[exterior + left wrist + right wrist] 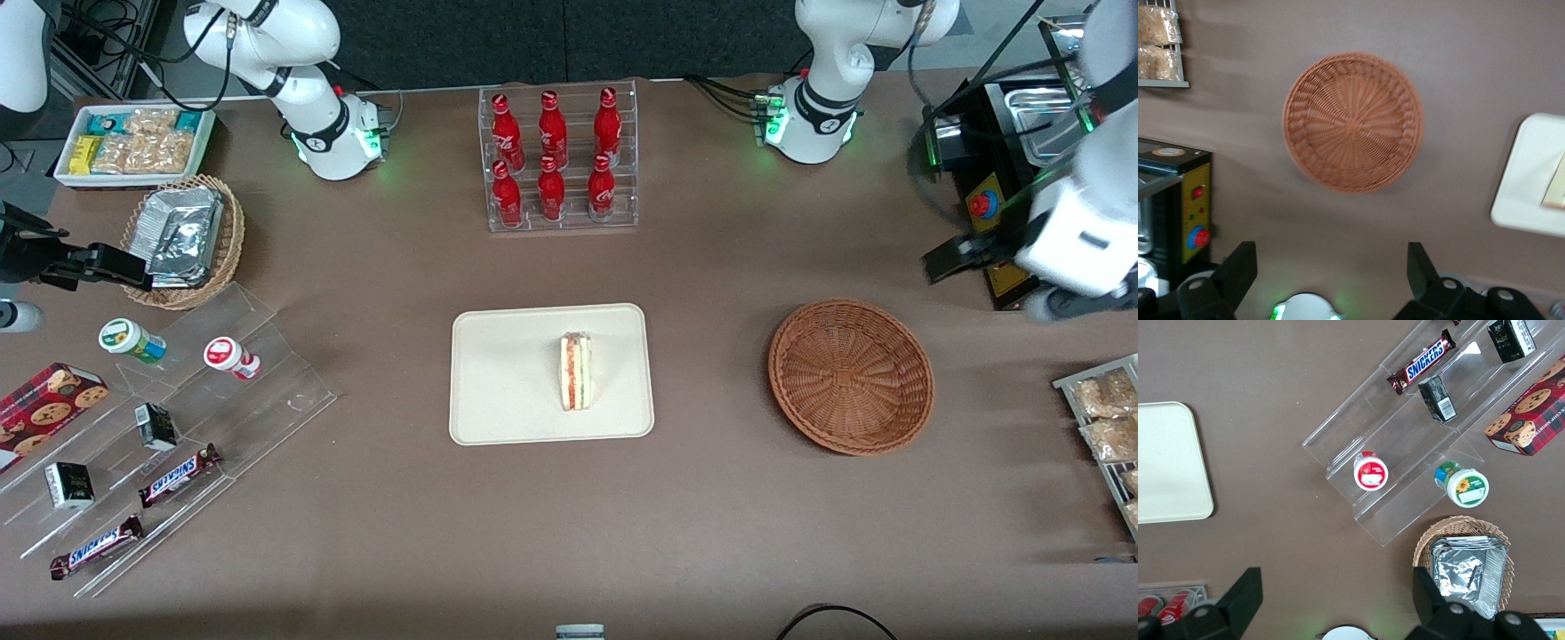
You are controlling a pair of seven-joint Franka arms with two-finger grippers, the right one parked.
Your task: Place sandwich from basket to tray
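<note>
Now sandwich point(576, 371) upright on tray point(498, 391), red/pale layers; gripper point(1331, 267) wide apart.

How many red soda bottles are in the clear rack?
6 red bottles in the clear rack: three nearer the front camera, three farther. None look hidden. The gripper hangs open above the empty basket.

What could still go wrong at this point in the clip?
Little, by the look of it. The sandwich stands on edge on the tray, so a knock might tip it over. The gripper, open and empty, hangs high over the table near the empty basket; a low sweep across the table could clip the basket's rim or the black machine beside it.
</note>
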